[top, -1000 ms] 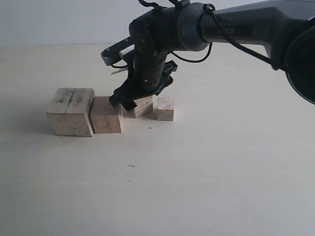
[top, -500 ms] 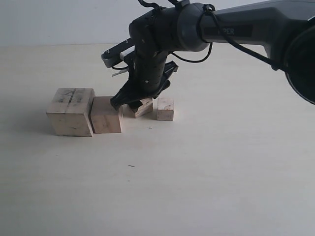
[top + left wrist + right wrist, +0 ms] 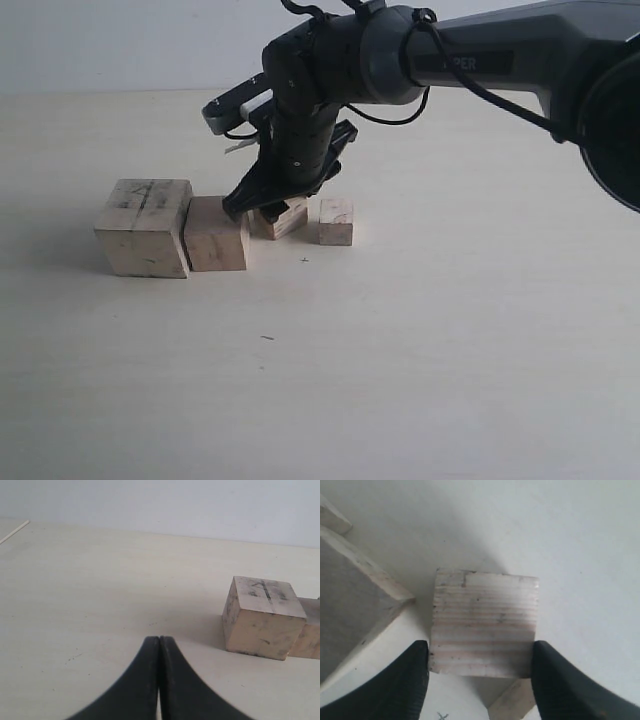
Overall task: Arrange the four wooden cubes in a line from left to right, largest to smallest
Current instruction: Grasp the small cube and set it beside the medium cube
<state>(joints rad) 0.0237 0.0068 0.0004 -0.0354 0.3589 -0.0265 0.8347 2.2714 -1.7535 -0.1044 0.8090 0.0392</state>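
Four wooden cubes stand in a row in the exterior view. The largest cube (image 3: pixel 145 225) (image 3: pixel 262 617), scribbled on top, is at the left. The second cube (image 3: pixel 215 235) (image 3: pixel 310 630) (image 3: pixel 350 605) touches it. The third cube (image 3: pixel 283 222) (image 3: pixel 485 630) sits skewed between the fingers of my right gripper (image 3: pixel 262 208) (image 3: pixel 480 652), which is shut on it from above, both fingers against its sides. The smallest cube (image 3: pixel 336 221) (image 3: pixel 512 702) stands apart at the right. My left gripper (image 3: pixel 159 640) is shut and holds nothing; it hovers over bare table some way from the largest cube.
The pale tabletop (image 3: pixel 400 350) stretches in front of and to the right of the row. The right arm (image 3: pixel 480 60) reaches in from the upper right, above the cubes. A thin stick (image 3: pixel 15 531) lies far off in the left wrist view.
The right gripper's fingers have closed in onto the third cube. The gripper and that cube have hardly shifted. The other cubes have not moved.
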